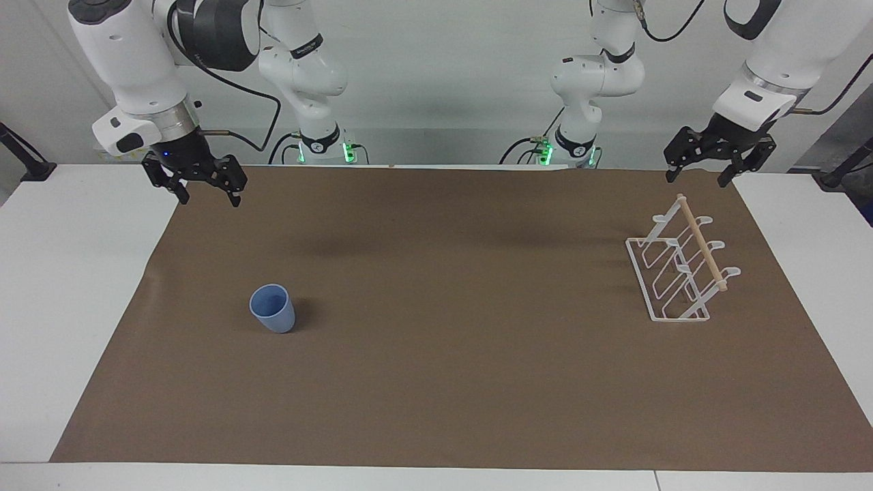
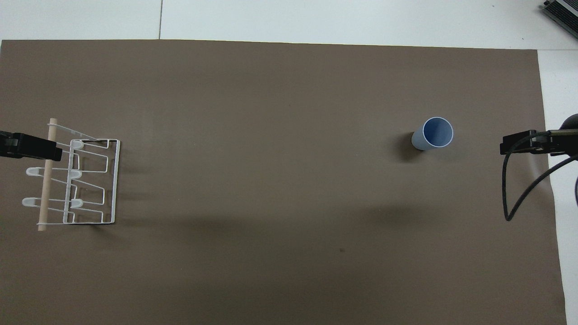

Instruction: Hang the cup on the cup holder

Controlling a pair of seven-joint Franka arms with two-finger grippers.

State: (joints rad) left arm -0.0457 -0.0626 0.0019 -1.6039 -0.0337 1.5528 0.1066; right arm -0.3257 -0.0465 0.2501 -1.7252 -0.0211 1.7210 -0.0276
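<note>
Facing view: cup (image 1: 273, 309) upright, well apart from the cup holder (image 1: 680, 269), right gripper (image 1: 202, 184) and left gripper (image 1: 719, 159) raised, wide, empty; overhead view agrees, pickup unstarted, so the right gripper must descend over the cup.

Cup (image 1: 273, 309): light-blue plastic by the look, smooth matt sides, no shine.
Cup holder (image 1: 672, 273): thin white wire, prob. coated metal, smooth w/ slight sheen; prong tips look like pale plastic caps. Rod (image 1: 702, 243) along its top: light bare wood, matt.
Mat (image 1: 450, 382): brown, paper-like or thin sheet, matt, flat w/ faint creases near the edges.
Table (image 1: 61, 286): white, smooth, low gloss.
Arms: white glossy plastic shells w/ black joints; left gripper (image 1: 704, 168) & right gripper (image 1: 203, 189) black, matt, hard plastic or metal – can't tell which. Cables black, rubbery.
</note>
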